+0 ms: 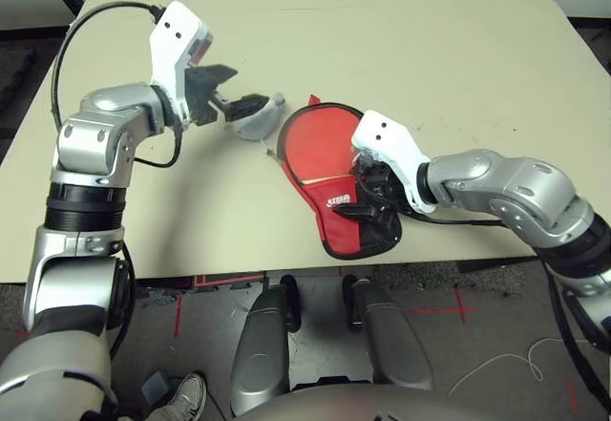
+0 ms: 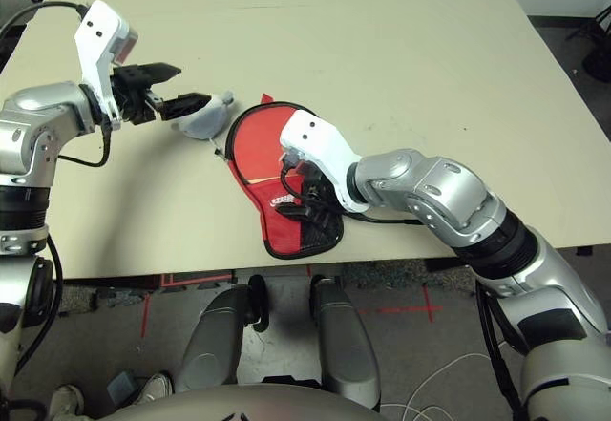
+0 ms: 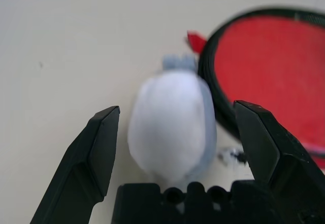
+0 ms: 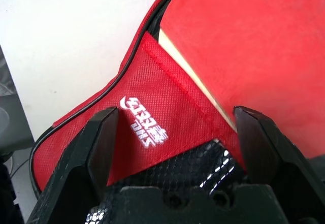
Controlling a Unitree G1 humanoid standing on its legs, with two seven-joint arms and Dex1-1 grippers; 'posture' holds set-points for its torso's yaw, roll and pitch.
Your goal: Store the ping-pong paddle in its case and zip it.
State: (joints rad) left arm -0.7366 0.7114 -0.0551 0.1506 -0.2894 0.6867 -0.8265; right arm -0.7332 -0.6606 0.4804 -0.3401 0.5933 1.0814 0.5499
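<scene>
On the surface: red case, paddle lying inside; right fingers wide above it, left fingers wide over a pale pouch. Risk: exposed rubber snagging the zip.

Paddle's handle hidden under case's red pocket; right gripper covers part of mesh.

silver forearms, black ribbed bands, white screw-dotted wrist brackets, black cables
</scene>
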